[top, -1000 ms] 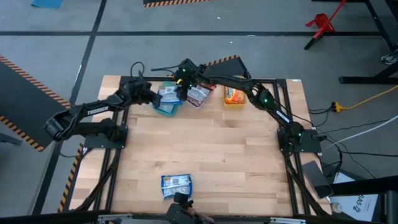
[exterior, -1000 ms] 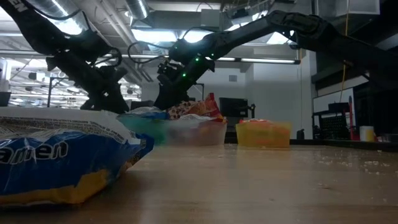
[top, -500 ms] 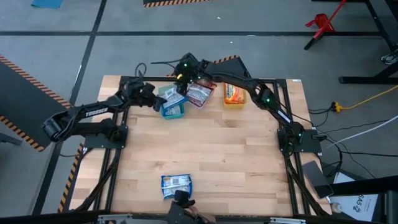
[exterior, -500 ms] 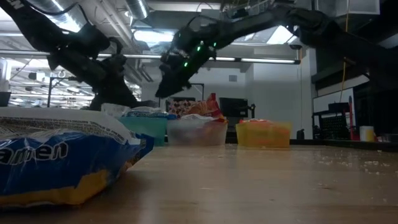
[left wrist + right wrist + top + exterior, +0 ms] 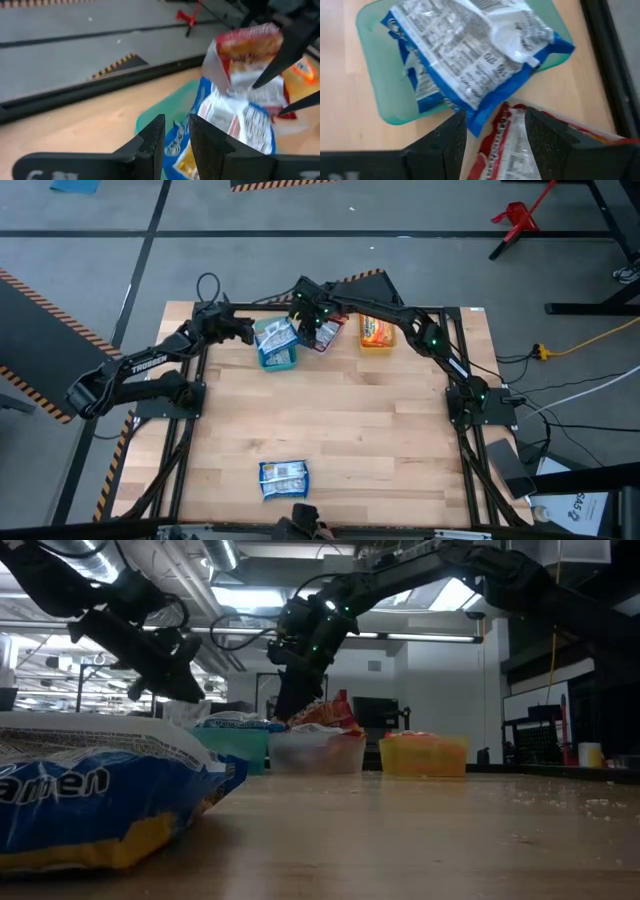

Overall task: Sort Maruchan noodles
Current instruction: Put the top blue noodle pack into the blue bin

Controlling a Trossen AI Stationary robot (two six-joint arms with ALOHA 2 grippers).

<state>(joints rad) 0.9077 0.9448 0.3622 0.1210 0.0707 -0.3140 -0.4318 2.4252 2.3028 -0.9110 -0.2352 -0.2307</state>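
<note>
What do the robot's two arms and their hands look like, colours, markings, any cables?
Both arms are black and slim, built of jointed tubes. The left arm carries white lettering; a black cable loops near its wrist. The right arm shows small green lights. Each hand, left hand and right hand, has two flat dark fingers.

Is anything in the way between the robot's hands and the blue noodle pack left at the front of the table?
Nothing visible: bare table lies between the blue pack and both grippers, left and right, up by the bins.
</note>
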